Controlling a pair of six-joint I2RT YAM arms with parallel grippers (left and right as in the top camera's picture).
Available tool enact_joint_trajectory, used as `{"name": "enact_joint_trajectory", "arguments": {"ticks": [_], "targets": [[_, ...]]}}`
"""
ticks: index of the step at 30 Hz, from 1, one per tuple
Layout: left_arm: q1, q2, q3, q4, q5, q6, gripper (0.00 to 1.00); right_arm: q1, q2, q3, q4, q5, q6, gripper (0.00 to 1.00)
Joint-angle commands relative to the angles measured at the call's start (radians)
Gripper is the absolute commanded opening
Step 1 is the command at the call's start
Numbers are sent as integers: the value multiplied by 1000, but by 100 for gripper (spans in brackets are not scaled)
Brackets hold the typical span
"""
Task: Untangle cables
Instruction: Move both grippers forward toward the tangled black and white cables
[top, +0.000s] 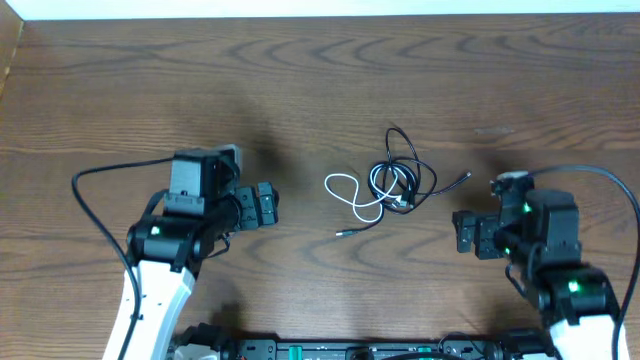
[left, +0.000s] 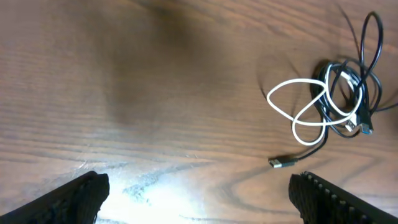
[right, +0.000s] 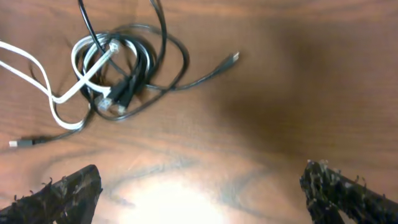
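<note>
While still knotted together, the cables (top: 397, 185) lie in one small heap near the middle of the worktop (top: 300, 80). A white cord (left: 280, 87) loops out to the left of the black coils (right: 134, 81), and loose plug ends trail around them. Well apart on either side, the left pincer (top: 270, 205) and right pincer (top: 460, 232) are both spread wide, holding nothing.

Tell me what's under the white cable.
The loop of the white cable rests on bare table. Farther along it crosses the black cables; inside that bundle, what lies lowest is covered.
</note>
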Motion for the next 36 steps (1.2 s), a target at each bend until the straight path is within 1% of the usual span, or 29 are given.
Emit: {"name": "enact_joint_trajectory", "arguments": {"ticks": [1,3,6,10,13,18,20,26,29,33,36], "targets": [[4,17,22,-28,29,2,98,-4,71,75,-33,-19,13,99],[4,17,22,-25,36,1,98,-4,94,85,-31,-34,13,99],[4,16,22,50,39,-64,98,-4,108,85,-18,-93,13,99],[0,24,22,181,46,-171,98,-4,108,85,-11,-116,13,99],[-19,46,22,264,86,-173,98,-4,108,85,-11,-116,13,99],[-85,110,22,357,86,-171,98,-4,108,85,-11,-116,20,99],[-128,171,22,414,75,-169,98,-4,108,85,-11,-116,20,99],[-217,334,67,421,8,-168,98,-4,108,85,-11,-116,20,99],[-257,413,93,428,8,-166,98,-4,108,85,-11,-116,20,99],[-309,495,96,487,8,-177,98,-4,108,85,-11,-116,20,99],[-336,546,96,546,8,-220,98,-4,108,85,-11,-116,20,99]]}}
